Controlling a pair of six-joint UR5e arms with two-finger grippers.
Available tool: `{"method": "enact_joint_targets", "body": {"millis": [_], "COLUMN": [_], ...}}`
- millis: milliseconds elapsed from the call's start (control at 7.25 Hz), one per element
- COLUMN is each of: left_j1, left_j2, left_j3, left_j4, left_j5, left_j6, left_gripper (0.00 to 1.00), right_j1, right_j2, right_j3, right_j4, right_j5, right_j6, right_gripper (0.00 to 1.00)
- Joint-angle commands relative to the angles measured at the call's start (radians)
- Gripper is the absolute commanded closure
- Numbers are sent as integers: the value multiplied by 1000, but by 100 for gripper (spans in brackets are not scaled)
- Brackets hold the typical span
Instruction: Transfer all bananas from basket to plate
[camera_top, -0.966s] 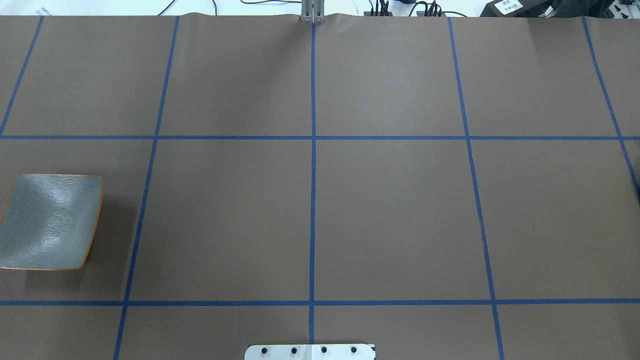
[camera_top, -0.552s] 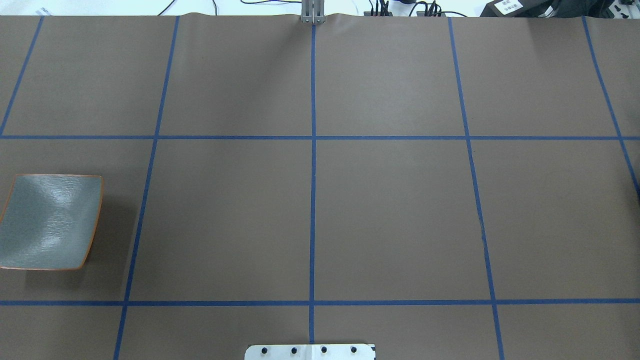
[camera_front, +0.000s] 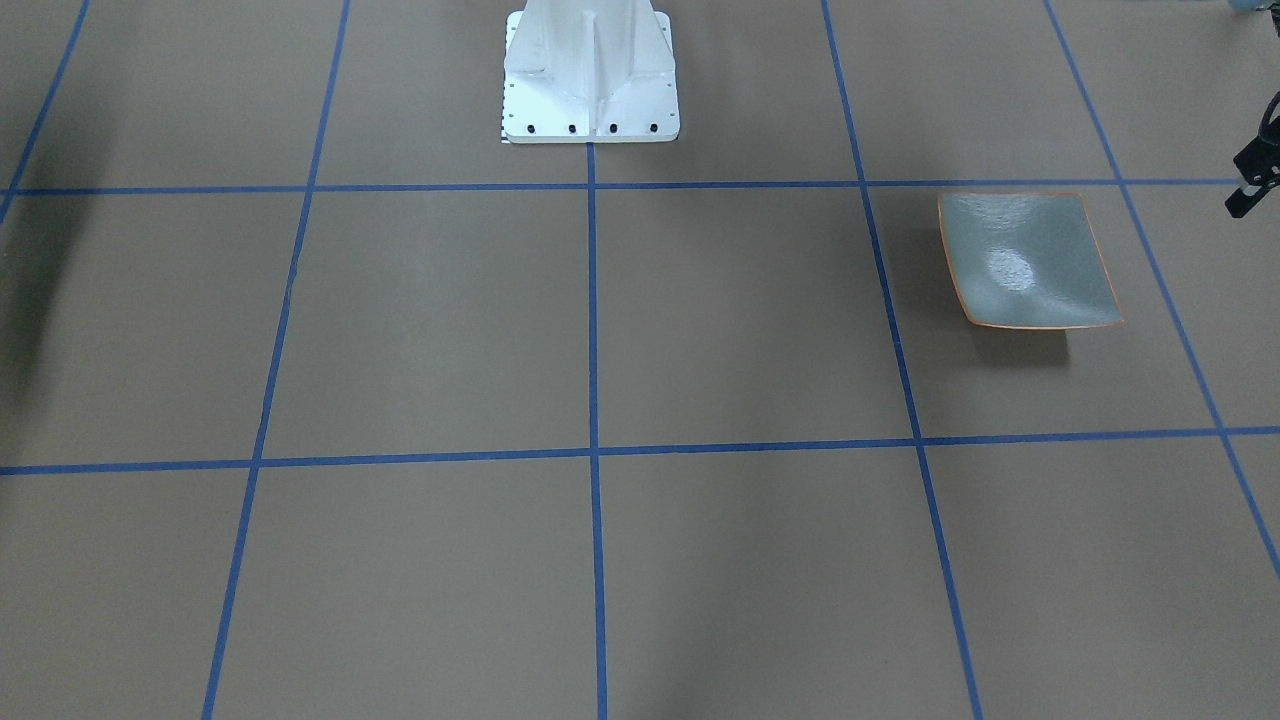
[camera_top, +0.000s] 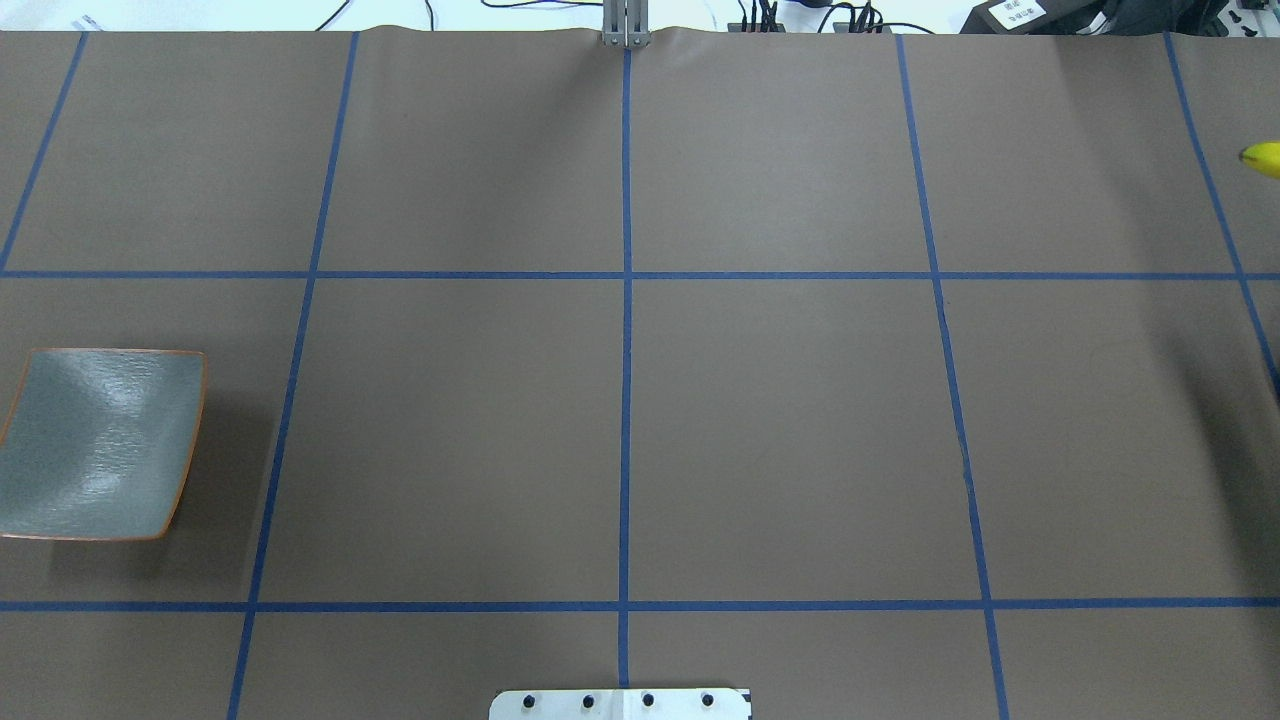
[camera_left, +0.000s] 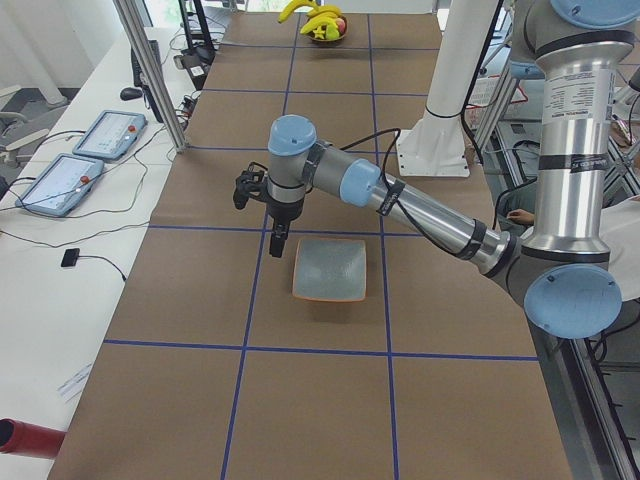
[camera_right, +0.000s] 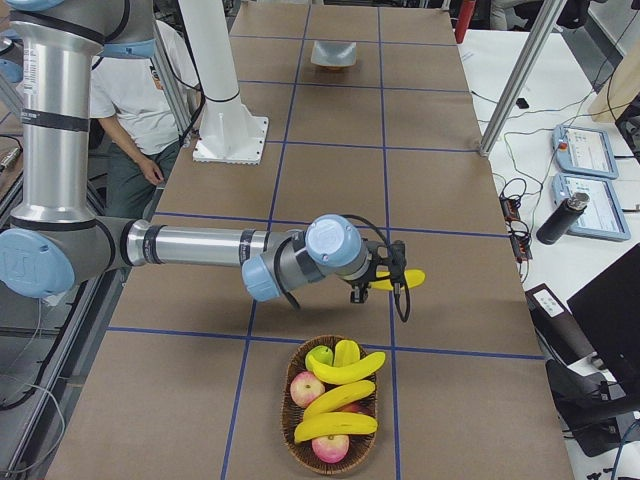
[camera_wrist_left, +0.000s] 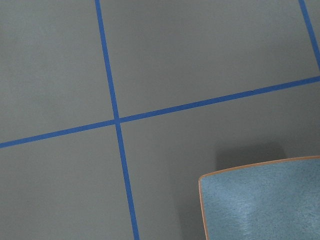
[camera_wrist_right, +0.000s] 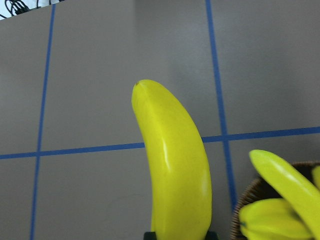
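Note:
My right gripper (camera_right: 378, 284) is shut on a yellow banana (camera_right: 405, 279), which it holds in the air beyond the basket (camera_right: 287, 408). That banana (camera_wrist_right: 172, 170) fills the right wrist view, and its tip (camera_top: 1265, 158) pokes in at the overhead view's right edge. Several more bananas (camera_right: 345, 368) lie in the wicker basket with apples. The grey-green plate (camera_top: 100, 445) with its orange rim sits bare at the table's left end. My left gripper (camera_left: 277, 243) hovers just beside the plate (camera_left: 330, 270). I cannot tell whether it is open.
The white robot base (camera_front: 590, 70) stands at mid table on the robot's side. A person (camera_right: 140, 100) stands behind the robot. Metal posts (camera_right: 525, 75) and side tables with tablets (camera_left: 60, 180) flank the far edge. A red cylinder (camera_left: 25, 438) lies nearby.
The banana's tip has come into the overhead view at the right edge, where nothing showed before. The plate has not moved.

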Motion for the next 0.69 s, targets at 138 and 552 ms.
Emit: {"method": "enact_joint_targets", "body": {"millis": [138,552], "left_j1": [123,214], "left_j2": [-193,-370], "left_j3": [31,68], "left_j4": [-9,-22], "left_j5": [-49,-150], "left_j6": [-347,-679], "left_gripper": [1,1], "right_j1": [-230,-409], "right_j2": [203,413], "right_j3": [57,56], "right_j4": [7,11], "right_j5": [73,78], "right_j6": [362,639], "right_gripper": [100,100]}}
